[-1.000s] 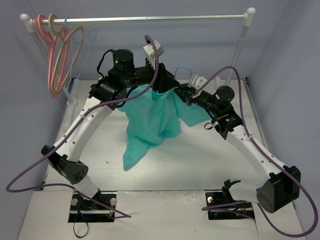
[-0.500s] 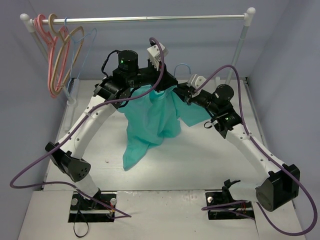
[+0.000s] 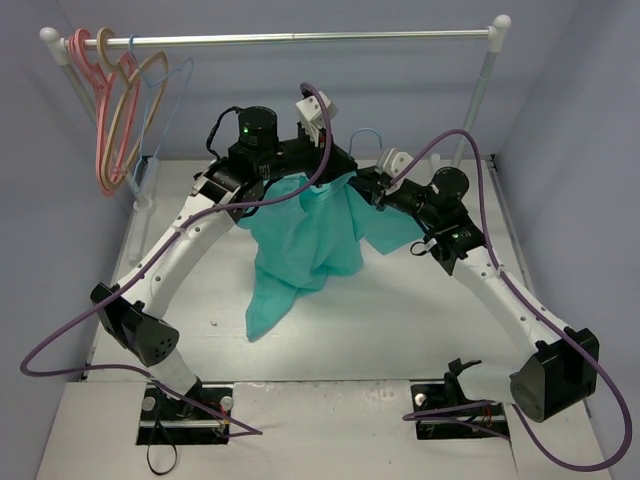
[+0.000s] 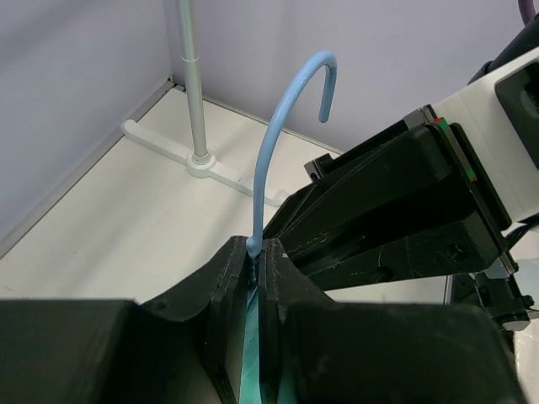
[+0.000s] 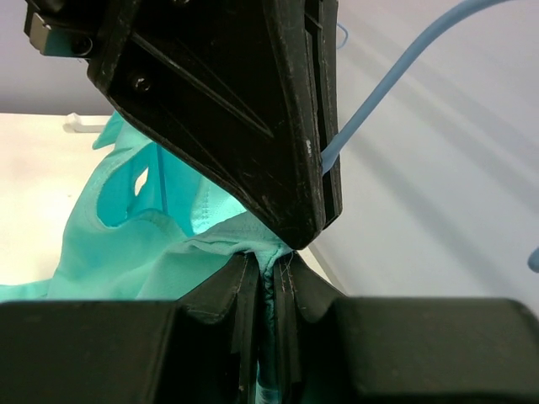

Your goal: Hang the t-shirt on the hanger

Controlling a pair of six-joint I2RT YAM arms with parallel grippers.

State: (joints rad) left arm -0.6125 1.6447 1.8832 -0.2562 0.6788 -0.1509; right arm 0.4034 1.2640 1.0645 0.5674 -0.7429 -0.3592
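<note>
Soft, matt teal cloth t-shirt (image 3: 305,240); smooth, faintly glossy light-blue wire hanger (image 4: 268,147); shiny metal rail (image 3: 300,38); matt white table (image 3: 400,310).

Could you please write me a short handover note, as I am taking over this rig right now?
Left end effector: shut on the hanger, at the base of its hook.
Right end effector: shut on the t-shirt at the collar, tip to tip with the left one.
Both are raised; the t-shirt hangs below them and the hook pokes out above.
Done: the hook seems to be through the neck. Fabric hides the rest of the hanger, so I cannot tell whether the shoulders sit on it.
Left: check and settle the shoulders, then let go.
</note>
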